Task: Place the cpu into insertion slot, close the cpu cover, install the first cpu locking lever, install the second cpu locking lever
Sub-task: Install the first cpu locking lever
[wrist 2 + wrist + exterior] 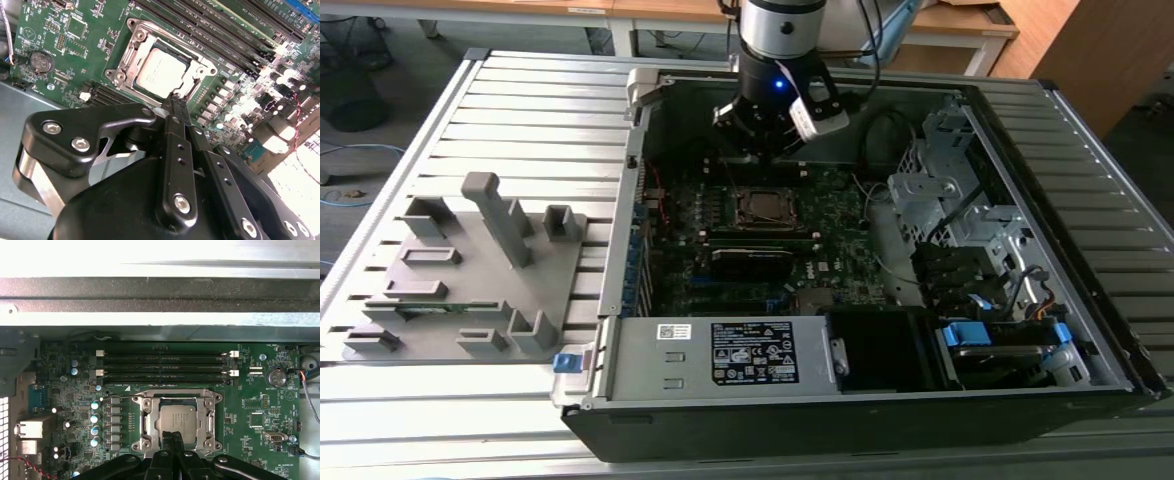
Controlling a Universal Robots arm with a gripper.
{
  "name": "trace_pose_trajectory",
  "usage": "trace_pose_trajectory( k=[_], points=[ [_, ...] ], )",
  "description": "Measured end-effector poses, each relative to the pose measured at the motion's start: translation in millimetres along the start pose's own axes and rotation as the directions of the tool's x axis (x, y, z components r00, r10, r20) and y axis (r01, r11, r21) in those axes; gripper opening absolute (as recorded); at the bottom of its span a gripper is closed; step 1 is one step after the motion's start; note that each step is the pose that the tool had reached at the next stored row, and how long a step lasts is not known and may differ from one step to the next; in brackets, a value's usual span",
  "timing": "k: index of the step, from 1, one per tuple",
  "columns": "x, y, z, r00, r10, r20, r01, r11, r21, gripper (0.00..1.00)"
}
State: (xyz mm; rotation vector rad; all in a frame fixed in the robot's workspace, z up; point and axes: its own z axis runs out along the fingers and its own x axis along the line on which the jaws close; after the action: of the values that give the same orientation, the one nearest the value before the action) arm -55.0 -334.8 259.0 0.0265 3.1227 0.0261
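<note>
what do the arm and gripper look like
The arm is a silver-grey cylinder ending in a black wrist with a small blue light and a white block on its side. The gripper is black, with slim fingers, hinged links and silver screws.

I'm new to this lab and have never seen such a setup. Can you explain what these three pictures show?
One picture looks from outside at a robot arm reaching down into an open computer case. The case lies on a slatted metal table, and a grey holder block sits on the exterior view's left. The other two pictures come from cameras on the arm's wrist. They look past its black gripper at the green motherboard. In both wrist views the cpu already sits in its socket, with the silver cover folded down around it. The gripper's fingers are together, with their tips at the cover's edge. I cannot tell whether they pinch anything.
</note>
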Motion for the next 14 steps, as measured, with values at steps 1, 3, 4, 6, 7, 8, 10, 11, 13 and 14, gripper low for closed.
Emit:
trace_pose_trajectory(
  k=[1, 3, 4, 6, 7, 8, 10, 11, 13, 14],
  points=[
    [0.0, 0.1, -0.6, 1.0000, 0.000, 0.0002, 0.000, 1.0000, -0.0002, 0.10],
    [-0.1, 0.1, -2.2, 1.0000, 0.000, 0.0001, 0.000, 1.0000, -0.0002, 0.10],
    [-0.1, 0.1, -3.1, 1.0000, 0.000, 0.0002, 0.000, 1.0000, -0.0002, 0.10],
    [-0.1, 0.1, -5.2, 1.0000, 0.000, 0.0002, 0.000, 1.0000, -0.0003, 0.10],
    [-0.1, 0.1, -6.4, 1.0000, 0.000, 0.0002, 0.000, 1.0000, -0.0003, 0.10],
    [-0.1, 0.2, -7.6, 1.0000, 0.000, 0.0001, 0.000, 1.0000, -0.0003, 0.10],
    [-0.2, 0.2, -10.2, 1.0000, 0.000, 0.0001, 0.000, 1.0000, -0.0002, 0.10],
    [-0.2, 0.2, -11.2, 1.0000, 0.000, 0.0001, 0.000, 1.0000, -0.0002, 0.10],
    [-0.2, 0.3, -11.6, 1.0000, 0.000, 0.0003, 0.000, 1.0000, -0.0005, 0.10],
    [-0.2, 0.3, -11.5, 1.0000, 0.000, 0.0003, 0.000, 1.0000, -0.0006, 0.10]
  ],
)
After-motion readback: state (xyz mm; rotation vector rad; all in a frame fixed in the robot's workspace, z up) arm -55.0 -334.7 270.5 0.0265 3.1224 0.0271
